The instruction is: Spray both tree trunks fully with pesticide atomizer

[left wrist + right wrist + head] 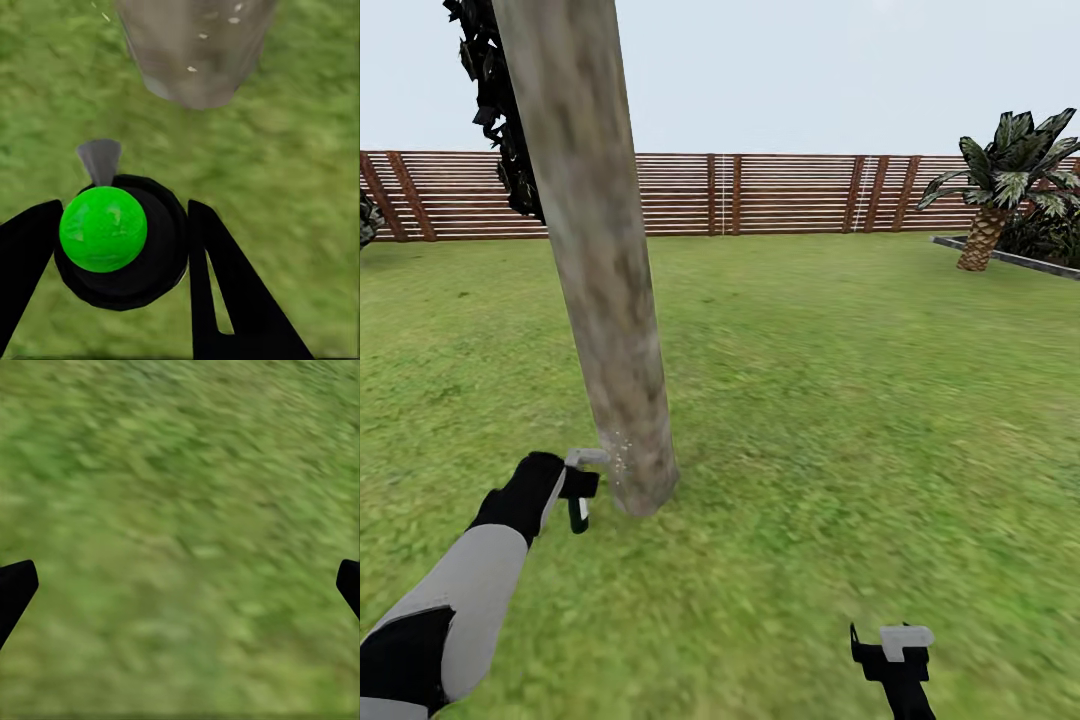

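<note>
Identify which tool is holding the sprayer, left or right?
The left tool, shut on the pesticide atomizer beside the tree trunk. The right tool hangs open over grass with nothing between its fingers.

Head view: from above, facing forward and down over lawn point(830, 380); fence point(780, 192) across upper frame, tree trunk point(595, 250) left of centre, close.
Left wrist view: along fingers point(225, 292), steeply down at grass; trunk base point(196, 52) at top, near.
Right wrist view: straight down, close, blurred grass point(180, 525).
Shared: trunk base and surrounding lawn, head and left wrist views.
</note>
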